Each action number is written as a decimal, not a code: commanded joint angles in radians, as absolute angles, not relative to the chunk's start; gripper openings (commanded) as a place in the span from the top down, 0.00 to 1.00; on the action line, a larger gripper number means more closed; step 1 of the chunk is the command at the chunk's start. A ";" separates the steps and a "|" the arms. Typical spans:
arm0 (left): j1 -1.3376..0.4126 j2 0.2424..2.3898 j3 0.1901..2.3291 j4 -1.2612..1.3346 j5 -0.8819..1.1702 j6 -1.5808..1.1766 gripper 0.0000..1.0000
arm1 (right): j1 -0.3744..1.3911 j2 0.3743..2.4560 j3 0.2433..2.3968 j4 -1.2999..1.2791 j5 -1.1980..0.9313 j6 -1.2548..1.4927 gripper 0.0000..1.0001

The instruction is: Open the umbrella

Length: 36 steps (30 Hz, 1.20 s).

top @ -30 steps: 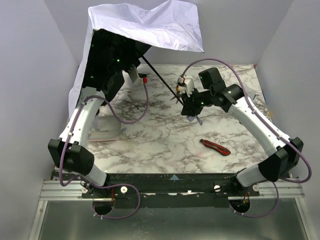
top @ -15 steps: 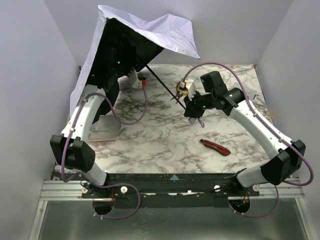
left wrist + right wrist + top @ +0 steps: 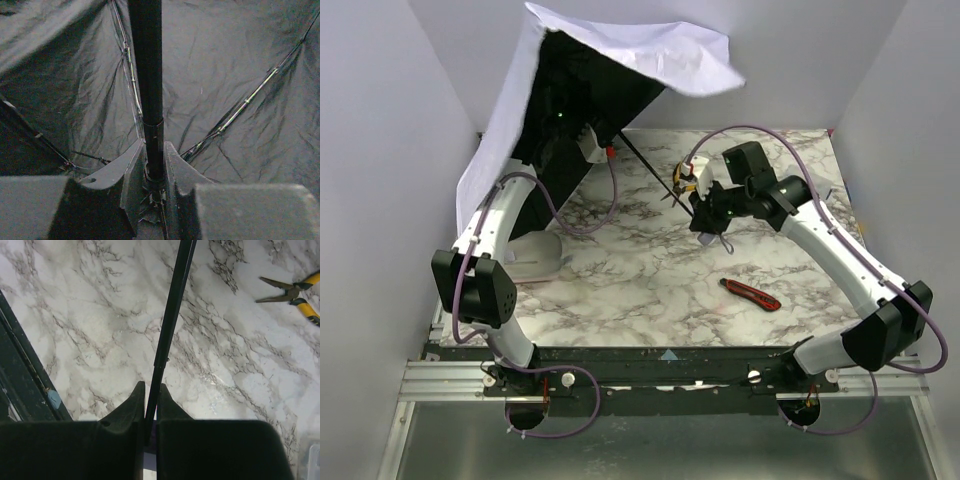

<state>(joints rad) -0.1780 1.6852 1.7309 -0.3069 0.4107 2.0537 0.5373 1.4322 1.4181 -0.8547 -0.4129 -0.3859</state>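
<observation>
My left gripper (image 3: 154,170) is up under the canopy of the umbrella (image 3: 620,60). Its two fingers (image 3: 127,175) are pressed against either side of the thick black upper shaft (image 3: 146,75), just where a collar sits, with only the shaft's width between them. Around it I see the black lining (image 3: 240,60) and thin metal ribs (image 3: 250,97) fanning outward. My right gripper (image 3: 150,405) is nearly closed, pinching the thin lower part of the shaft (image 3: 172,305) above the marble table (image 3: 640,270).

The umbrella stands over the far left corner, its pale lavender fabric spread and tilted, the dark underside facing near and right. The shaft slants down from it toward the table's middle.

Yellow-handled pliers (image 3: 292,290) lie near the shaft. A red-and-black utility knife (image 3: 750,294) lies near right, and a pale case (image 3: 535,255) near left
</observation>
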 commanded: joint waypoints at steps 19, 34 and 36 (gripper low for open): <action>0.053 1.856 2.003 0.047 -0.049 2.258 0.77 | 0.549 1.314 1.291 -1.264 -0.470 -0.533 1.00; 0.064 1.836 1.988 0.056 0.029 2.248 0.79 | 0.549 1.317 1.308 -1.214 -0.500 -0.497 1.00; 0.049 1.818 1.952 0.073 0.061 2.249 0.82 | 0.549 1.324 1.331 -1.183 -0.524 -0.479 1.00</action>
